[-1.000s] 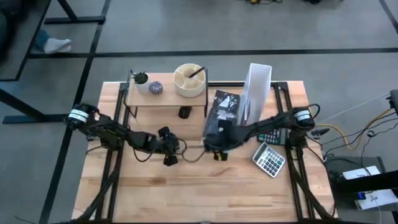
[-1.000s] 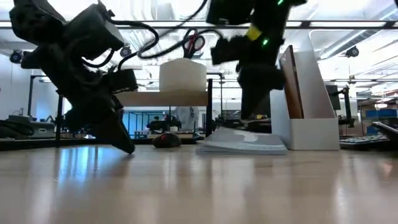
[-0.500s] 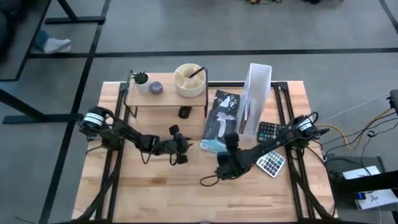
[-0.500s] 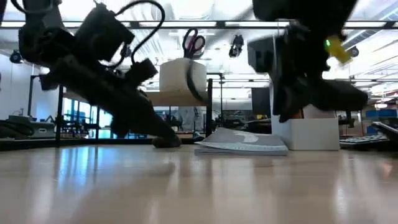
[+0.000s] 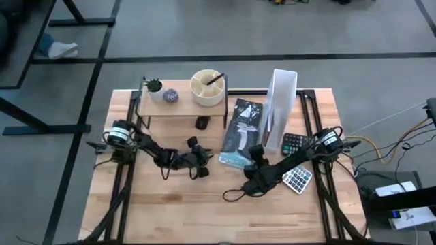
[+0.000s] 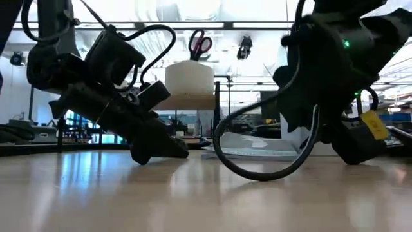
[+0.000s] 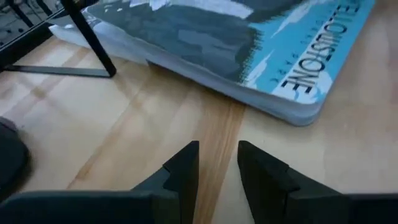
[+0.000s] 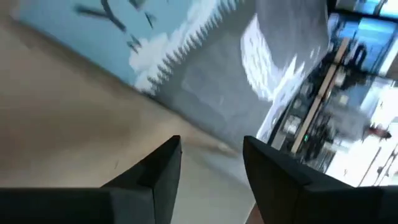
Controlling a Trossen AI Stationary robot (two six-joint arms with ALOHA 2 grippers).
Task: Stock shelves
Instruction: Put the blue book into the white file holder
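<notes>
While both grippers sit low and empty beside the book point(image 5: 243, 131):
Right gripper point(image 5: 253, 158): fingers spread, at book's 6 o'clock
Left gripper point(image 5: 202, 160): narrowly parted, at its 8 o'clock
Advice: pinch the near corner squarely
Shelves point(image 5: 181, 107): 11 o'clock

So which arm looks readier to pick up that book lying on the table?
Probably the left. Its gripper is open, low, aimed at the book's lower-left corner. The right gripper sits just beside it.
</notes>
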